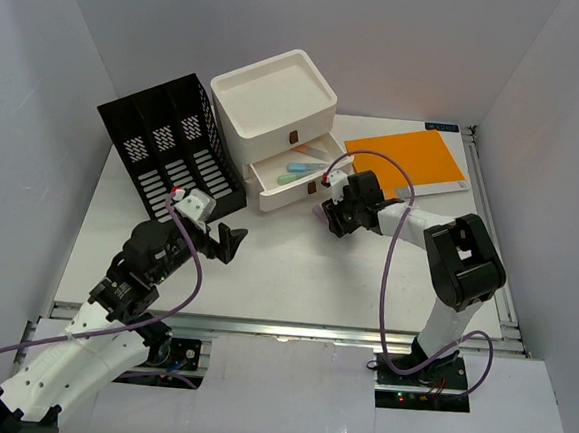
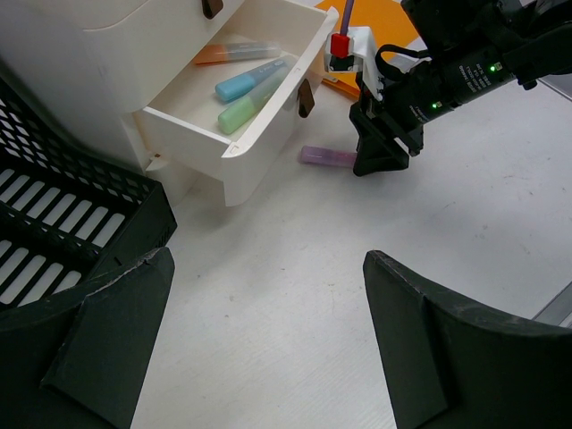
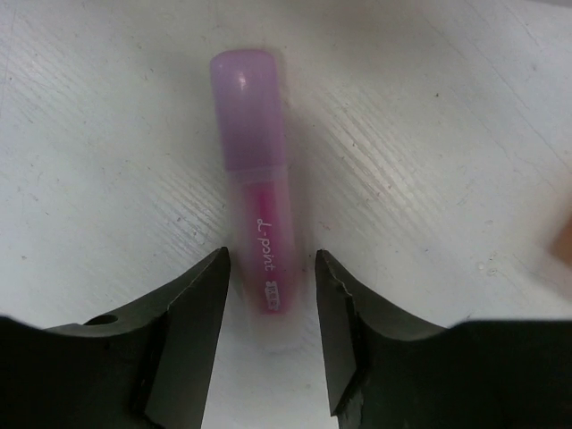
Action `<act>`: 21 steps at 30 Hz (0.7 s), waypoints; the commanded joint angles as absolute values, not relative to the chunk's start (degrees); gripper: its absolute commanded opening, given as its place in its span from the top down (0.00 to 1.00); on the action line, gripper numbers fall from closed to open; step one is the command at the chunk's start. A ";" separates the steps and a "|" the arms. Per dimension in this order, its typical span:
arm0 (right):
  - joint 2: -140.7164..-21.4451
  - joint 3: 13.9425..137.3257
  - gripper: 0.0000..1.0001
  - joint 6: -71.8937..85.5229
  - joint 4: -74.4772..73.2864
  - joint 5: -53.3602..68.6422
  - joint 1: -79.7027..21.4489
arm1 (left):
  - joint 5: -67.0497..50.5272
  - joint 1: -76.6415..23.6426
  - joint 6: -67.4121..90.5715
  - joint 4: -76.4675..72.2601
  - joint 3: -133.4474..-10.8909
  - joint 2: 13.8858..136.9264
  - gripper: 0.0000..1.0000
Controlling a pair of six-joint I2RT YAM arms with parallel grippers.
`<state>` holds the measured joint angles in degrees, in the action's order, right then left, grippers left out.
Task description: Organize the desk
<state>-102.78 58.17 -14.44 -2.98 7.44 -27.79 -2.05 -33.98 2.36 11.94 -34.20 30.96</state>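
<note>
The right gripper (image 3: 273, 268) hangs low over the worktop (image 1: 295, 277), its jaws partway spread and set astride the near end of a pink-and-purple highlighter (image 3: 255, 179). The left finger (image 3: 192, 313) sits right at the marker's side, while a sliver of white surface shows between the marker and the right finger (image 3: 344, 322), so the jaws bracket the highlighter without clamping it. The highlighter lies flat on the worktop and runs straight ahead from between the fingers, its purple cap at the far end. Just beyond this gripper stands a white drawer box (image 1: 279, 100) with its lowest drawer (image 2: 268, 134) pulled out. Inside the drawer lie a blue highlighter (image 2: 239, 85), a green one (image 2: 241, 112) and an orange one (image 2: 237, 52). Behind the right gripper, near its wrist, an orange folder (image 1: 405, 155) rests flat. The left gripper (image 2: 268, 268) hovers above bare worktop with its jaws fully spread and nothing between them. The open drawer is ahead of it, a black slotted file rack (image 1: 170, 142) is close on its left, and the right gripper with the highlighter is farther ahead to its right.
</note>
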 commanded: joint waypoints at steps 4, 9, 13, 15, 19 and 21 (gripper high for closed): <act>-102.81 58.95 0.77 -16.70 -5.12 8.10 -27.95 | -2.43 -34.04 1.93 11.25 -33.93 30.76 0.02; -95.45 58.82 0.91 -26.09 -10.16 8.59 -28.84 | -2.59 -34.01 1.93 11.25 -33.99 30.59 0.02; -84.74 58.15 0.92 -38.76 -13.88 11.08 -29.62 | -2.90 -34.06 1.93 11.30 -34.01 30.59 0.02; -80.42 58.70 0.92 -45.04 -15.80 11.89 -29.93 | -2.90 -34.10 1.93 11.34 -34.07 30.59 0.02; -75.46 60.35 0.92 -53.14 -14.98 11.84 -30.65 | -2.72 -34.05 1.97 11.34 -33.98 30.60 0.02; -74.96 61.87 0.92 -56.29 -11.96 11.84 -31.09 | -2.63 -34.08 2.00 11.36 -33.91 30.88 0.02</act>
<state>-76.10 58.37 -44.23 -14.02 10.67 -30.34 -2.20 -33.98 2.35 11.94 -34.20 30.92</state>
